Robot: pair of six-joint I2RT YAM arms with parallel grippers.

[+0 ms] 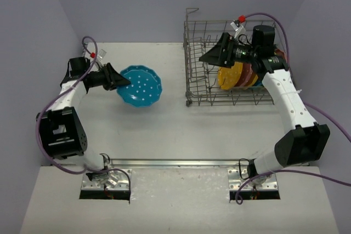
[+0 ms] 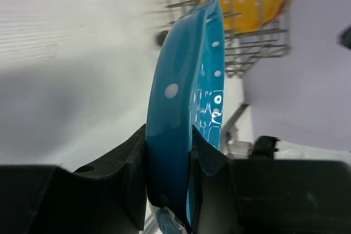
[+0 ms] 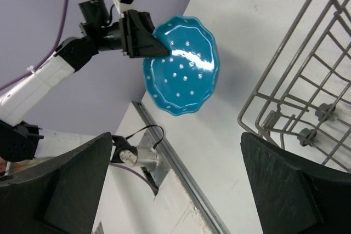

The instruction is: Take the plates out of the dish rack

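My left gripper [image 1: 122, 82] is shut on the rim of a teal-blue dotted plate [image 1: 141, 86], held well above the table left of centre. In the left wrist view the plate [image 2: 186, 97] stands edge-on between the two black fingers [image 2: 129, 168]. The right wrist view shows the same plate [image 3: 184, 67] with its face toward the camera. My right gripper [image 1: 211, 56] hangs open and empty over the left part of the grey wire dish rack [image 1: 197, 89]. An orange-yellow plate [image 1: 230, 75] and a pink one [image 1: 248, 74] stand upright in the rack's right half.
A metal rail [image 1: 175, 163] runs along the table's near edge between the arm bases. Purple walls close in the back and both sides. The rack's tall wire side [image 3: 296, 80] lies close to the right gripper's right finger.
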